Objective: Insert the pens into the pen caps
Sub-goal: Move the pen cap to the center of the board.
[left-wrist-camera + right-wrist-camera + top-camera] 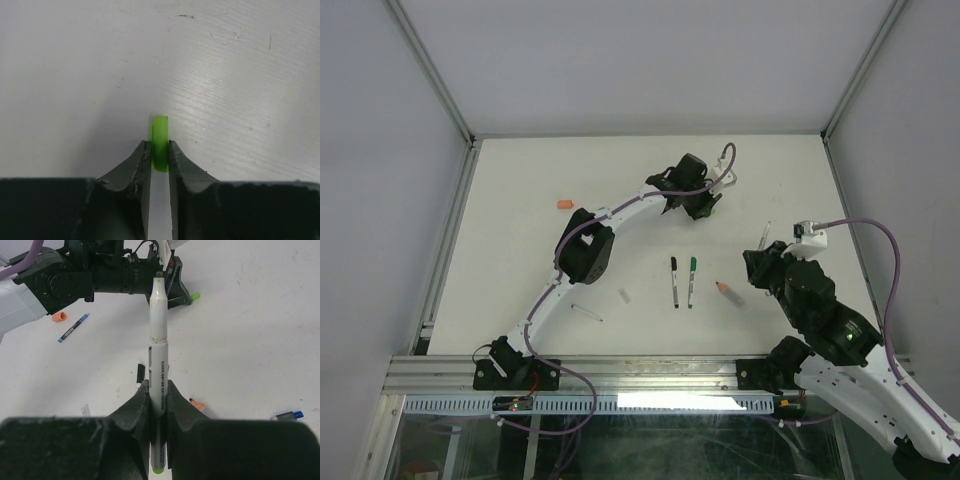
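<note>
No word, brand or number can be read anywhere. The only lettering is a line of dark print running lengthwise along the white barrel of the pen [159, 357] clamped in the right gripper [158, 389]. It sits just below centre, toward 6 o'clock, in the right wrist view, too blurred to make out.
</note>
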Robot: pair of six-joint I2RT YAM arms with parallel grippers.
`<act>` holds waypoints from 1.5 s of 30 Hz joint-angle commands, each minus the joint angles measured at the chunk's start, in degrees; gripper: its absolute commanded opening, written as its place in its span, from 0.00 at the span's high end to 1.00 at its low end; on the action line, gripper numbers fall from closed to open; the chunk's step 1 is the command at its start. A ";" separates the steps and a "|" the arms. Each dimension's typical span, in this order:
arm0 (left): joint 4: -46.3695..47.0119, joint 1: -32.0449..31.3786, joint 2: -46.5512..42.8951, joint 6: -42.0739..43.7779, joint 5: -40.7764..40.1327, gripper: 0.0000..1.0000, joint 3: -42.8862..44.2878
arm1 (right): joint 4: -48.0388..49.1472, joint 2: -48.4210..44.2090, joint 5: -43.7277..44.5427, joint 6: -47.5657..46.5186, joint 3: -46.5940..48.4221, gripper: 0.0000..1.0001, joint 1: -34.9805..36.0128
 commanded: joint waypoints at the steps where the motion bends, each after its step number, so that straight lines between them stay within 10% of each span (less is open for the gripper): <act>1: 0.10 -0.98 0.15 1.72 1.45 0.87 1.24 | 1.13 -0.40 0.54 1.15 1.04 1.00 -0.02; 33: -6.02 4.36 -35.58 -1.06 -1.30 0.86 -54.80 | 12.26 7.70 -3.79 0.32 -2.80 1.00 -0.02; 45: -6.78 3.98 -38.93 -0.61 -4.88 0.64 -62.43 | 13.44 7.80 -4.26 1.03 -3.90 1.00 -0.02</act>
